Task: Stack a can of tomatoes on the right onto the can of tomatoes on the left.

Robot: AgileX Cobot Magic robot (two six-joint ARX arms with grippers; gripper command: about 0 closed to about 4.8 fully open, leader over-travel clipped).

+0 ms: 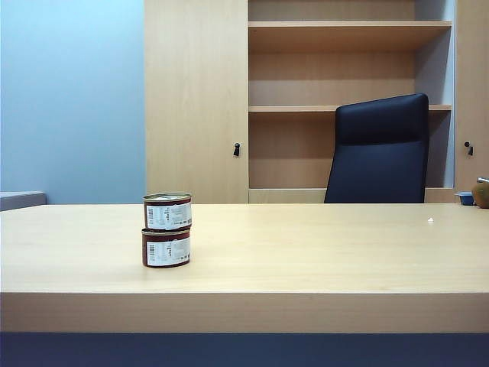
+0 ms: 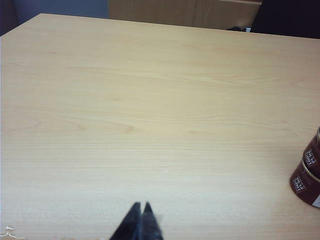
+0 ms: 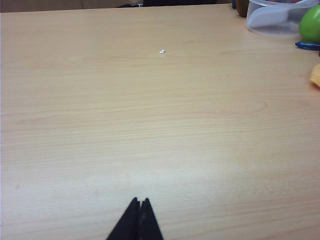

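Two dark-red tomato cans with white labels stand stacked on the wooden table, left of centre: the upper can (image 1: 167, 211) rests on the lower can (image 1: 166, 248), slightly offset. The left wrist view catches both at its edge, upper can (image 2: 314, 152) over lower can (image 2: 306, 184). My left gripper (image 2: 141, 205) is shut with nothing in it, over bare table well away from the stack. My right gripper (image 3: 140, 201) is shut and empty too, above bare wood. Neither gripper shows in the exterior view.
A clear plastic container (image 3: 277, 15), a green round fruit (image 3: 311, 24), a blue item (image 3: 307, 46) and a yellow thing (image 3: 315, 76) sit at the table's far right. A small white scrap (image 3: 162, 51) lies on the wood. A black chair (image 1: 380, 149) and shelves stand behind.
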